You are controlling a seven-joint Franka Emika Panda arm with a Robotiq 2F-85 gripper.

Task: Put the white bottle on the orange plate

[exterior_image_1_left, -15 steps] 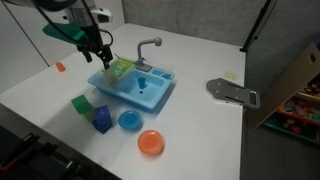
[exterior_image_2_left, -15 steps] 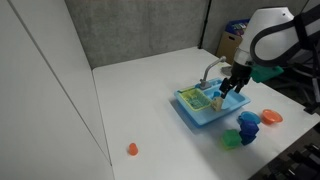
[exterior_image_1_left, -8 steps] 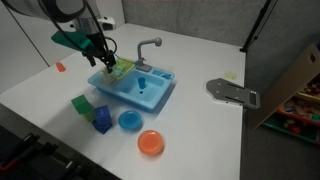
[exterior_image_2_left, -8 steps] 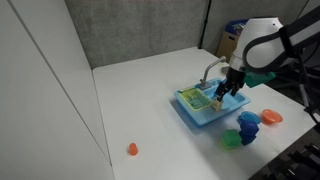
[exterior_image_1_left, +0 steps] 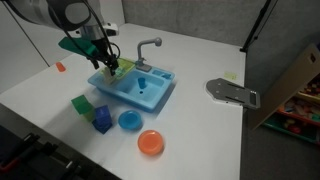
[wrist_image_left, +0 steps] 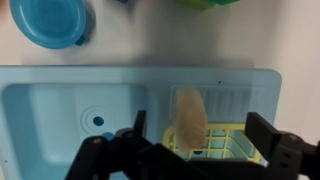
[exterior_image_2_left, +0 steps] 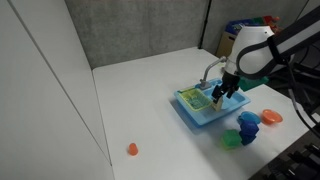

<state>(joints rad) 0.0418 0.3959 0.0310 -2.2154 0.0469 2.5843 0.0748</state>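
White worktop (exterior_image_1_left: 200,130), grey wall panels (exterior_image_2_left: 140,30) behind. Blue toy sink (wrist_image_left: 50,120) mid-worktop; white bottle (wrist_image_left: 190,118) by yellow-green rack (wrist_image_left: 226,148) inside. Pincer (exterior_image_1_left: 110,68) spread wide either side of bottle, no contact. Orange plate (exterior_image_1_left: 150,143) near front edge, apart from sink.

Blue toy sink (exterior_image_1_left: 152,93) sitting mid-desk, grey faucet (exterior_image_1_left: 148,47) standing at its back edge. Yellow-green drain rack (exterior_image_1_left: 122,68) lying in one end of the sink; the wrist view is showing the same rack (wrist_image_left: 236,147) beside the basin's drain hole (wrist_image_left: 97,121). Blue round dish (exterior_image_1_left: 129,120) sitting just in front of the sink. Green block (exterior_image_1_left: 81,104) and blue block (exterior_image_1_left: 102,118) resting side by side near the dish. Small orange item (exterior_image_1_left: 60,67) lying well apart, too small to ID. Flat grey metal part (exterior_image_1_left: 232,92) lying near the white desk's (exterior_image_1_left: 195,135) far edge.
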